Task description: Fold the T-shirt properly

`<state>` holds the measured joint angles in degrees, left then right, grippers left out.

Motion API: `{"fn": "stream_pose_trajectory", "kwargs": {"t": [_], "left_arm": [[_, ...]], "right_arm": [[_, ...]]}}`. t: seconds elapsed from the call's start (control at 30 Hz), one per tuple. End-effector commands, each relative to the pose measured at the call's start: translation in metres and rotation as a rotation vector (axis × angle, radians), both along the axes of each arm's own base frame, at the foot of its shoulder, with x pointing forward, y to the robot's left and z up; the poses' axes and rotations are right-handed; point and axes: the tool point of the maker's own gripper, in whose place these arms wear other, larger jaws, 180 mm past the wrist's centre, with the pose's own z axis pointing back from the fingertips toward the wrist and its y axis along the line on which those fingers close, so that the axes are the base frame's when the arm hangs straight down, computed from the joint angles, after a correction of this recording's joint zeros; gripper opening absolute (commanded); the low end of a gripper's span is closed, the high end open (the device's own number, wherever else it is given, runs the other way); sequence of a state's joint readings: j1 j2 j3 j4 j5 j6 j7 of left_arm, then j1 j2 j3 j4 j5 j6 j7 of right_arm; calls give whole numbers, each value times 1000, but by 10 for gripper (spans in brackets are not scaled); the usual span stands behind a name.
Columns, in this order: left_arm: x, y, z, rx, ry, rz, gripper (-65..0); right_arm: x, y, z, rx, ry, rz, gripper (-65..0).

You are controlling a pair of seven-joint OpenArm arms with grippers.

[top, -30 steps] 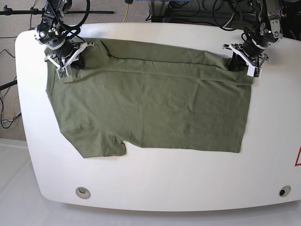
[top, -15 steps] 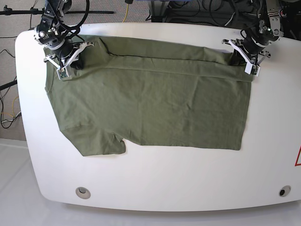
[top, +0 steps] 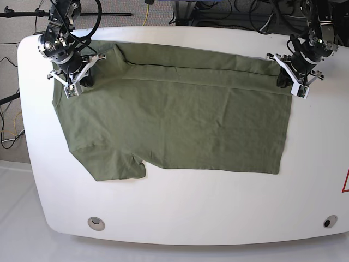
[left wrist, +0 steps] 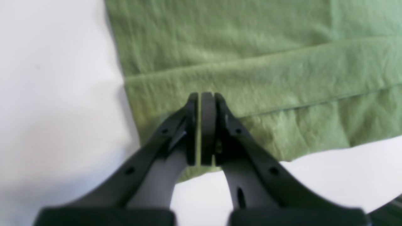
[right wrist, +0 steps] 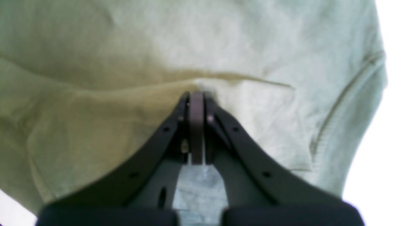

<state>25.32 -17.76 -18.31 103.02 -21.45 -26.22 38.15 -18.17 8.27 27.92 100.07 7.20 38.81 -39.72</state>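
Gripping: nothing, both grippers shut above T-shirt (top: pixel 174 120) far edge
Left gripper (left wrist: pixel 202 97): shut above folded hem corner
Right gripper (right wrist: pixel 196 94): shut above sleeve-end cloth
Table (top: pixel 180 213): white, shirt flat

I read no text, label, brand or number in any view. One partial red triangular mark (top: pixel 346 183) sits on the table (top: pixel 180 213) at its right edge; contents illegible.
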Motion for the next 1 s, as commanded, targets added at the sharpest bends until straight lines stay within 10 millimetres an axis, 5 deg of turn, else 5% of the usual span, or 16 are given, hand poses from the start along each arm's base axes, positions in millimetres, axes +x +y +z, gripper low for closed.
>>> {"fn": "stream_pose_trajectory", "kwargs": {"t": [0.0, 0.33, 0.6, 0.97], "left_arm": [[7, -2, 12, 2, -39, -13, -647], [-1, -8, 19, 2, -53, -16, -643], [-12, 18, 28, 43, -61, 55, -650], [-26, 30, 19, 33, -44, 135, -650]], "right_arm": [[8, -4, 14, -16, -48, 4, -650], [2, -3, 15, -5, -50, 1, -650], [5, 0, 28, -8, -90, 11, -650], [0, -4, 13, 0, -50, 2, -650]]}}
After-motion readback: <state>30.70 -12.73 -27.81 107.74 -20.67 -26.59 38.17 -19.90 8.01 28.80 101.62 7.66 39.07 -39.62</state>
